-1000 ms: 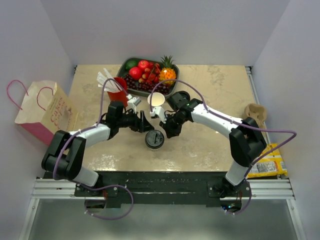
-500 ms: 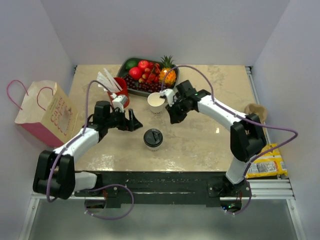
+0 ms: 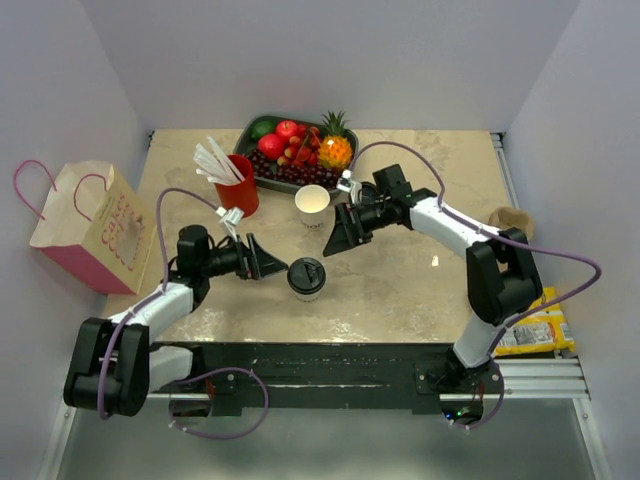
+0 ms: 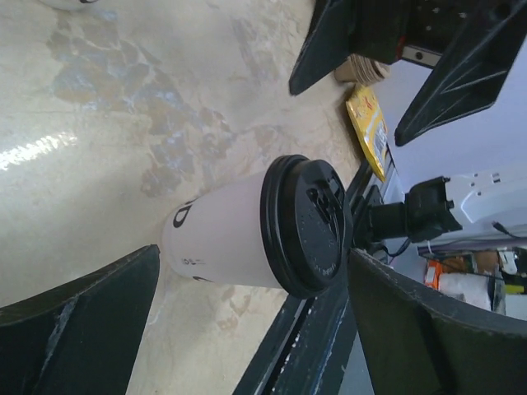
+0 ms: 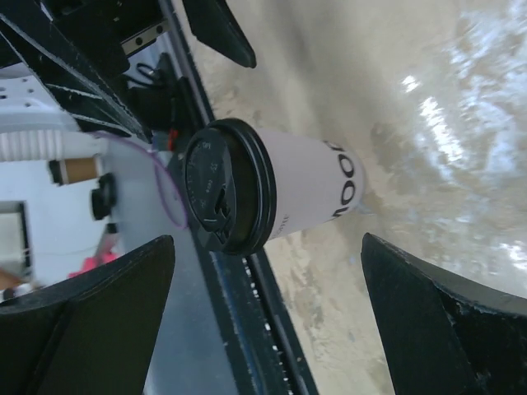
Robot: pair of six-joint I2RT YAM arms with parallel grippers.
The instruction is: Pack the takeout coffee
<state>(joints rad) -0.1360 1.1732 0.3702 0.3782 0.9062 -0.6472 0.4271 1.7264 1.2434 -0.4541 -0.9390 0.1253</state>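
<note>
I see the takeout coffee point(image 3: 307, 278) standing upright on the marble table point(image 3: 420, 290), between my two grippers and touching neither. The left gripper point(image 3: 272, 261) sits low just left of it, jaws spread wide and empty (arm stretched nearly flat). The right gripper point(image 3: 336, 240) angles down from beyond the cup's right, likewise wide open, holding nothing.

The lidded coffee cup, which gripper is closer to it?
Left, slightly. The left gripper sits just left of the coffee cup, open; the right gripper is behind it to the right, also open.
</note>
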